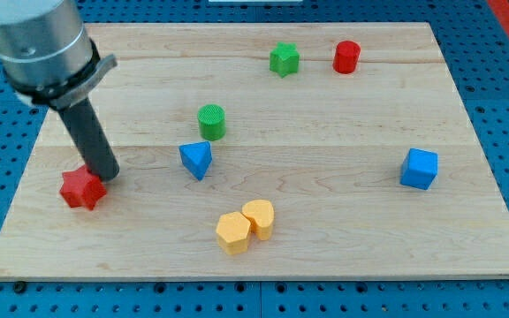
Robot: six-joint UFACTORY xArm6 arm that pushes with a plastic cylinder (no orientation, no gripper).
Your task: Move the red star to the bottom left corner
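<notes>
At the view's upper left, the arm's grey cylindrical body leans in over the surface (343, 159), and its dark rod slants down toward the view's right and bottom. My tip (106, 175) sits at the upper right edge of the red star (82, 188), touching it or very nearly so. This end effector is a plain rod, with nothing to spread or pinch.

That star lies flat near the surface's left edge, somewhat above the bottom left corner. Its points spread all round, so no long axis or heading can be told.

A blue wedge-like block (196, 159) lies to the right of my tip, with a green cylinder (211, 121) just above it. Two yellow blocks touch each other near the bottom middle: a yellow hexagon-like block (232, 231) and a yellow rounded block (259, 217). A green star (284, 59) and a red cylinder (346, 56) stand near the top, and a blue cube (419, 168) lies far right.
</notes>
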